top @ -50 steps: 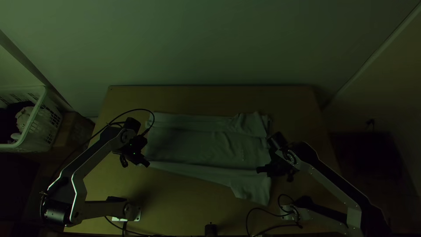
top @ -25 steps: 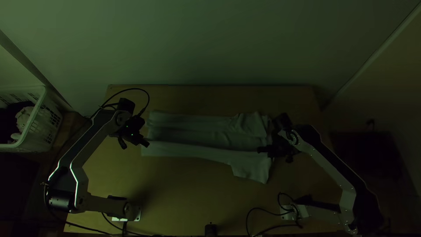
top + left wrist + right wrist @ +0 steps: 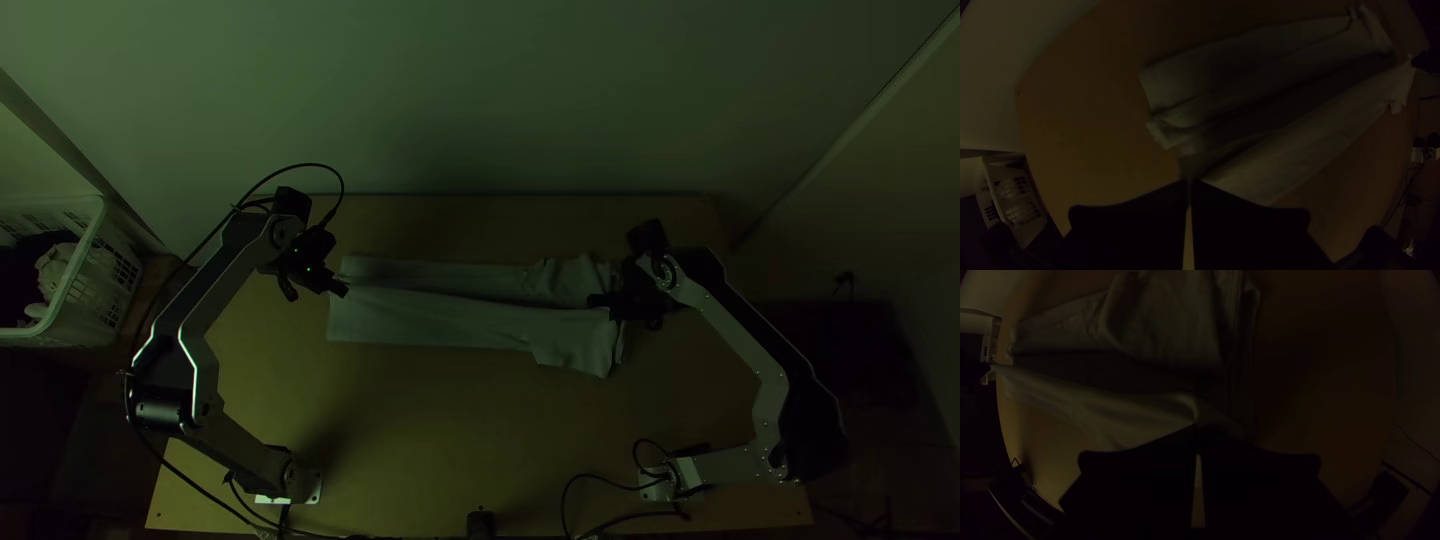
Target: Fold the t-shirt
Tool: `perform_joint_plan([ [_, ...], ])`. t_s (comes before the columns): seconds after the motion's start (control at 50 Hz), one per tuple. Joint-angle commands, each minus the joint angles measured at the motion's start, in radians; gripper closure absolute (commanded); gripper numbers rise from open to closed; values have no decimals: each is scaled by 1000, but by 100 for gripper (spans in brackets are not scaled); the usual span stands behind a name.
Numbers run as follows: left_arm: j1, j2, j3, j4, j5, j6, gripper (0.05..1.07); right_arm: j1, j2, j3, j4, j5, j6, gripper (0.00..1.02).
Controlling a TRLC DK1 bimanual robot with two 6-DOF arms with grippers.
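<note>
Folding the near side of the shirt (image 3: 440, 320) over its middle looks like the step in hand. The shirt is laid across the table (image 3: 420, 430) in a long strip, with the sleeve end at the right. Its cloth is pinched at the left end by the left gripper (image 3: 345, 290), which is closed on it, and near the right end by the right gripper (image 3: 592, 300), closed on it too. The far side is folded in, but it is bumpy by the sleeve. Next, the held cloth should be brought to the far side, kept straight, put down flat and let go at both ends together. If one end is let go too soon, the fold may be made crooked. After that, the long strip will need to be made shorter.
</note>
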Motion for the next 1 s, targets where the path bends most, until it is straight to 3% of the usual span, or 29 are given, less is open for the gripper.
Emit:
perform_joint_plan([
  [0.0,10,46,60,-4,2,15,105,-20,51,50,14,12,-12,99],
  [0.68,21,268,250,33,12,-18,104,-85,405,337,107,12,-4,99],
  [0.7,19,271,249,38,14,-24,102,-86,408,337,118,14,-4,99],
  [0.74,18,274,249,48,15,-40,85,-89,416,337,147,14,-4,99],
  [0.78,18,279,249,53,18,-51,54,-91,419,335,167,14,-7,95],
  [0.82,18,281,249,54,23,-55,16,-94,419,338,184,23,-12,82],
  [0.84,18,281,249,58,23,-64,8,-94,419,341,190,34,-13,75],
  [0.92,26,277,249,76,52,-92,9,-102,414,353,191,49,-44,49],
  [0.98,30,271,250,77,67,-118,9,-109,400,355,191,55,-55,36],
])
